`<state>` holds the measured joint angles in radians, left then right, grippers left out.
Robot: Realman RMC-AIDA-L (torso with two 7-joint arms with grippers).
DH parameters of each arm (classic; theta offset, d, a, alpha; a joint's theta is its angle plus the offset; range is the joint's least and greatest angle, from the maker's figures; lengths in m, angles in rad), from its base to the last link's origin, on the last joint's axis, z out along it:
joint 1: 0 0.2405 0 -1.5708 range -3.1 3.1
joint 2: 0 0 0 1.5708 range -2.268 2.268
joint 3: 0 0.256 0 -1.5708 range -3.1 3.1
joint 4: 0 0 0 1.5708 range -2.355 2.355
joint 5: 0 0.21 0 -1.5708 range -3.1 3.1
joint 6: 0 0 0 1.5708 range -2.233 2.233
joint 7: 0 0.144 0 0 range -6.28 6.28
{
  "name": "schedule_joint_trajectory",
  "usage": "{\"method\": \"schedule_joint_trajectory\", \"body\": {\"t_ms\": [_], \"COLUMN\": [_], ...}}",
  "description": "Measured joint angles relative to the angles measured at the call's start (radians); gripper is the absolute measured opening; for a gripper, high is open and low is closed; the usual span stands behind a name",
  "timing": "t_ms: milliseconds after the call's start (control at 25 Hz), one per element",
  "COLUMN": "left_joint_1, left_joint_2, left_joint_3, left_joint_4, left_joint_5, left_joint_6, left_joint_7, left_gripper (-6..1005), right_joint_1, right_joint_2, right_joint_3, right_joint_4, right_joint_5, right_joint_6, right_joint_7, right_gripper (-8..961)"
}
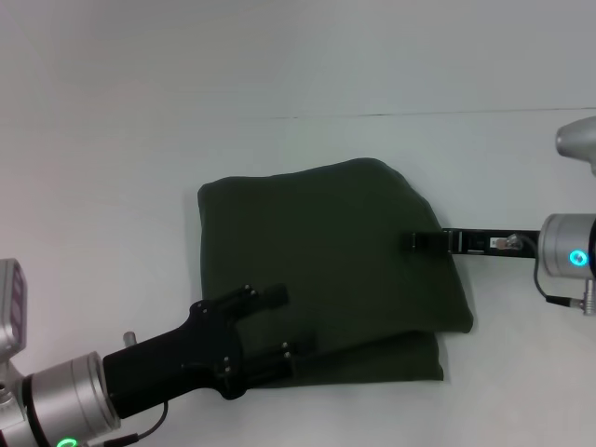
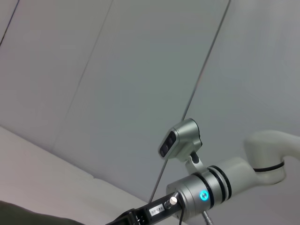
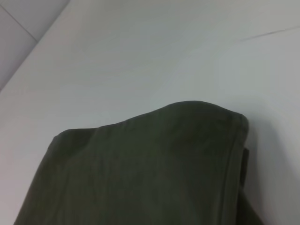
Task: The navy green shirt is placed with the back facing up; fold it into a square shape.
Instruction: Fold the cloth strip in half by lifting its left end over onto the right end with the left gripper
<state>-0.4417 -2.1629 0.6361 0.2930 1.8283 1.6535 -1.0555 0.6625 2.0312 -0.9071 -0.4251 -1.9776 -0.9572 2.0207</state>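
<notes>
The navy green shirt (image 1: 326, 270) lies folded into a rough square in the middle of the white table, its upper layer slightly askew over a lower layer that shows along the near right edge. My left gripper (image 1: 284, 324) reaches in from the near left, open, with both fingers hovering over the shirt's near-left part and fabric showing between them. From the right, my right gripper (image 1: 421, 240) extends over the shirt's right edge at mid-height. The right wrist view shows the shirt (image 3: 140, 178) close up with a folded edge. Only a sliver of shirt (image 2: 23, 218) appears in the left wrist view.
The white table (image 1: 112, 186) surrounds the shirt on every side, with a thin seam line (image 1: 372, 115) across the back. The left wrist view looks at grey wall panels and my right arm (image 2: 211, 190) with its cyan light.
</notes>
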Motion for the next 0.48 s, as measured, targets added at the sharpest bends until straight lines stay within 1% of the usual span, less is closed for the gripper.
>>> {"method": "schedule_joint_trajectory", "body": {"t_ms": [160, 480], "left_joint_1": [-0.004, -0.005], "left_joint_2": [0.000, 0.000], "left_joint_3": [-0.001, -0.001], "left_joint_4": [0.004, 0.010], "left_joint_5": [0.000, 0.002], "left_joint_6": [-0.004, -0.006], "left_joint_7": [0.000, 0.000], "left_gripper": [784, 783], "right_joint_1": [0.008, 0.010], "right_joint_2": [0.024, 0.034], "right_joint_3": [0.000, 0.000], "right_joint_4": [0.000, 0.002], "right_joint_5": [-0.004, -0.005], "right_joint_6": [0.028, 0.032], "right_joint_7": [-0.004, -0.005], "right_gripper": [684, 671]}}
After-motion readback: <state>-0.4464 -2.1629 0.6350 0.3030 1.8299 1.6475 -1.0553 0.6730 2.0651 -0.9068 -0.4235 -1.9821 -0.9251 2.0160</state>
